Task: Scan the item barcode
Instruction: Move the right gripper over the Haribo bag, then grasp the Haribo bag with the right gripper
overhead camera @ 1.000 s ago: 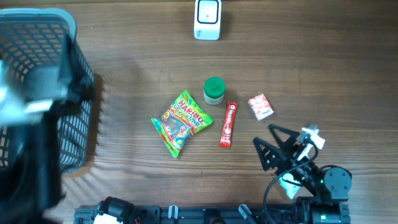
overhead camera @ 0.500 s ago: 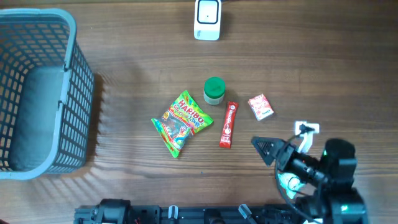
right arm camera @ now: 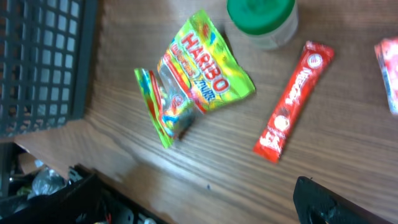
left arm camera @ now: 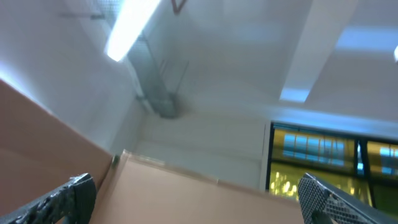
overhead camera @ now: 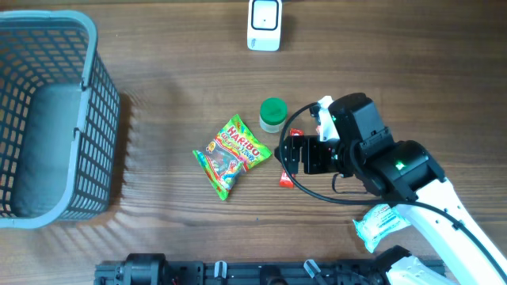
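Swinging in from the near right corner, the right gripper [overhead camera: 287, 155] now hangs over the red stick packet [right arm camera: 292, 99], its jaws spread wide and empty. Half a second ago it was well above the table near the crumpled pale wrapper [overhead camera: 379, 223]. The left gripper [left arm camera: 196, 202] points at the ceiling, also spread wide, holding nothing. Bare table [overhead camera: 174, 71] lies between the items and the white scanner [overhead camera: 264, 24] at the far edge; the grey basket [overhead camera: 93, 87] fills the left side. The stick packet lies flat between the Haribo bag [overhead camera: 231, 155] and a small red-and-white packet [right arm camera: 388, 71], just beside the green-lidded jar [overhead camera: 272, 115]. It is red with white lettering.
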### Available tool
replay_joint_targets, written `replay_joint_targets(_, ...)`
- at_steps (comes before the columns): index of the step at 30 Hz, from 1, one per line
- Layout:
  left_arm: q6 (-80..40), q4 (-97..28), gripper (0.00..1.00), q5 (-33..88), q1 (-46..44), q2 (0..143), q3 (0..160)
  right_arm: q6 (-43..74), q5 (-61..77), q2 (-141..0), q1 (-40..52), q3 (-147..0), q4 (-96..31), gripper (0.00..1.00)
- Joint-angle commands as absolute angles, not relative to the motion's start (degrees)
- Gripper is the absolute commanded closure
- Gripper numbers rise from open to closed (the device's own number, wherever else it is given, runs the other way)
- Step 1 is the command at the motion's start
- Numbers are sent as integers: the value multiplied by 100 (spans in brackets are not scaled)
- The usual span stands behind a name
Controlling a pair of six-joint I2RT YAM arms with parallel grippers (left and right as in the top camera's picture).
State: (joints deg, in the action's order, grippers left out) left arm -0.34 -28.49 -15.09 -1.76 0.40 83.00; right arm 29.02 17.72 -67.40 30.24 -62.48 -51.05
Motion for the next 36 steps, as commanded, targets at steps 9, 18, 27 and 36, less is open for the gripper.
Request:
replay_joint_targets(9, -49, -2637, 0, -1503, -148, 30, 8003, 6014, 1645, -8036, 3465, -6438, -4331, 0)
replay_joint_targets(18, -49, -2659, 0, -1763, -34, 30, 7981, 8521, 1861, -10350, 4066, -6521, -3575, 1)
replay_joint_targets(27, -49, -2659, 0, -1761, 252, 32, 7981, 8696, 172, -10457, 4762, -8739, -5223, 0)
replay_joint_targets(36, -49, -2659, 0, -1761, 252, 32, 7981, 8058, 646, -13050, 4641, -10908, -6370, 1)
